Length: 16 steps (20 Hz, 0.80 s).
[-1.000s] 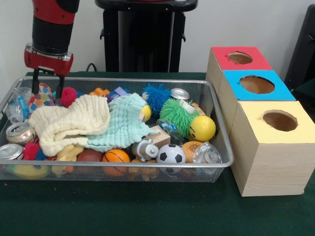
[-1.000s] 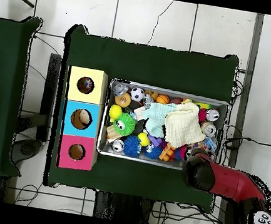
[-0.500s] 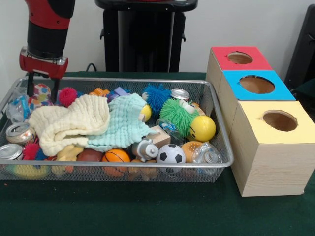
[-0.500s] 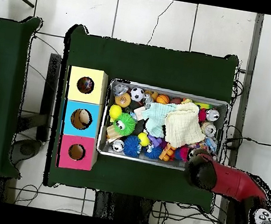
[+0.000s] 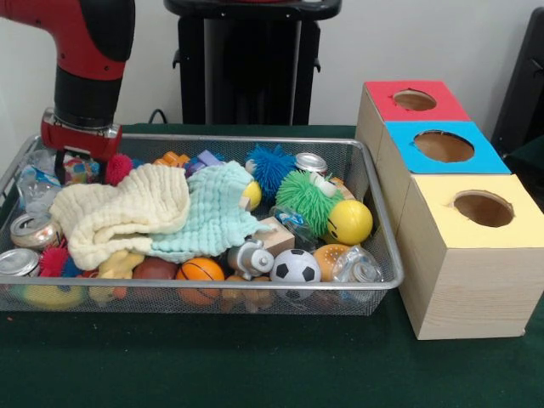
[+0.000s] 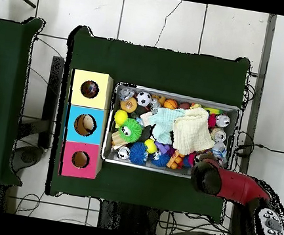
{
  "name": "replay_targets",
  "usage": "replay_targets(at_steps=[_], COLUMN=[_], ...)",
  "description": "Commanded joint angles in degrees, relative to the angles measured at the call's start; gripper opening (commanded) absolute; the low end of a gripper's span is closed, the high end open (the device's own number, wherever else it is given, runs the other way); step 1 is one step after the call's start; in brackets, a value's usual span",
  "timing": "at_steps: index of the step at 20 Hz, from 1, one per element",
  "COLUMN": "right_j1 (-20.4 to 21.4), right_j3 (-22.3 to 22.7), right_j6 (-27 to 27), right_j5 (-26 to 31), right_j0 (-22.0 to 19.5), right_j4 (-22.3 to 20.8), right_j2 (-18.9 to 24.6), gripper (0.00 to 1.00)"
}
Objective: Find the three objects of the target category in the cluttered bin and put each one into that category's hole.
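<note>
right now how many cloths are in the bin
2: a cream cloth draped over the clutter and a mint cloth right beside it, toward the boxes. More could lie buried.

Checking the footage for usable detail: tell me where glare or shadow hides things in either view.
Front view: lighting is even; the silver can tops glint slightly, and the mesh bin wall veils the lowest toys. Overhead view: the arm covers the gripper and the bin's corner.
</note>
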<state>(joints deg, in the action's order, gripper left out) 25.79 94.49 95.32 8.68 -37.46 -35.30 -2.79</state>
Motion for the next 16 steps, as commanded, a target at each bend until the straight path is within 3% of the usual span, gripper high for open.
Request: replay_targets(at_steps=[1, 5, 6, 13, 16], right_j1=[-4.53, -3.43, -3.25, 0.13, 5.18], right_j3=[-1.29, 0.48, 0.74, 1.85, 5.72], right_j6=[2.09, -1.1, -1.61, -0.81, -0.57], right_j5=[0.08, 2.26, 2.68, 3.44, 4.93], right_j0=[-1.03, -3.21, -3.61, -0.95, -0.62], right_j4=[-2.37, -2.38, -2.35, -2.38, -0.95], right_j2=[3.58, 7.48, 8.13, 7.84, 8.83], gripper=[1.0, 1.0, 0.0, 0.0, 0.0])
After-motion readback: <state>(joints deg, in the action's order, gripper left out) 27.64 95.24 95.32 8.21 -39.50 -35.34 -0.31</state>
